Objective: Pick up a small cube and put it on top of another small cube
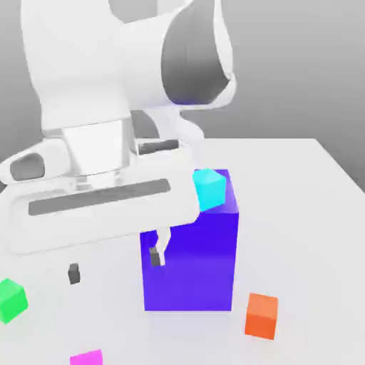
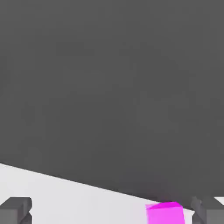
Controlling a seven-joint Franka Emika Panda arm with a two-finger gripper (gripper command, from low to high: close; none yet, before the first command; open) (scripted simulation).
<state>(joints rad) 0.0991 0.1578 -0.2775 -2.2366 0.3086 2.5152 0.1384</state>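
Note:
My gripper (image 1: 114, 265) hangs open above the white table, its two dark fingertips (image 1: 73, 273) wide apart with nothing between them. In the exterior view it is to the left of a tall blue block (image 1: 191, 264). A small cyan cube (image 1: 209, 188) sits on top of that block. A small green cube (image 1: 11, 299) lies at the exterior view's left, a small orange cube (image 1: 261, 316) at its right, and a small magenta cube (image 1: 86, 357) at the front edge. The hand view shows the magenta cube (image 2: 165, 213) between my fingertips (image 2: 16, 208), close to one of them.
The tall blue block stands beside the gripper and rises to the height of its fingers. White table (image 1: 299, 207) stretches around the cubes. The arm's bulky white body (image 1: 93, 178) covers the exterior view's upper left.

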